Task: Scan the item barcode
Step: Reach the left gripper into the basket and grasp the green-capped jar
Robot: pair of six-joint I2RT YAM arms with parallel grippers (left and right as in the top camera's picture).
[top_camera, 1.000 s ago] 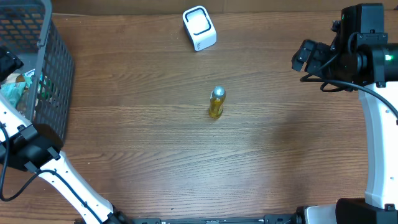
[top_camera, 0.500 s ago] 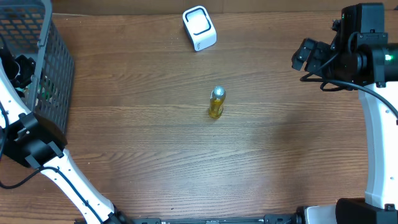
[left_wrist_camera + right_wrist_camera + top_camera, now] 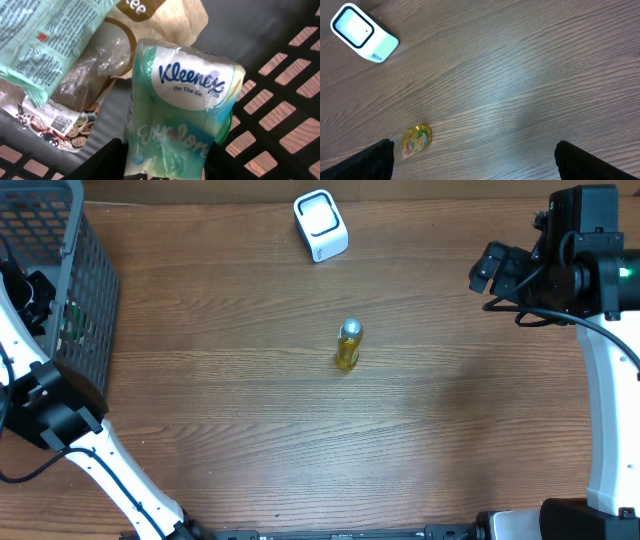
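Left wrist: we've just dropped left gripper (image 3: 162, 169) into basket (image 3: 280, 75), jaws narrowing around tissue pack (image 3: 185, 115), so pick starting, hold unconfirmed; right gripper (image 3: 475, 162) open.

"Kleenex" and "On The Go" stand on the tissue pack (image 3: 185, 100) at frame centre; the brown bag (image 3: 170, 20) above shows "ee".

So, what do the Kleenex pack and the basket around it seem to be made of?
Kleenex pack: thin, glossy plastic film, judging by its wrinkles, soft highlights and printed surface; what is inside does not show.
Basket: a dark, matte, rigid lattice, probably moulded plastic, though coated metal cannot be ruled out from the look alone.
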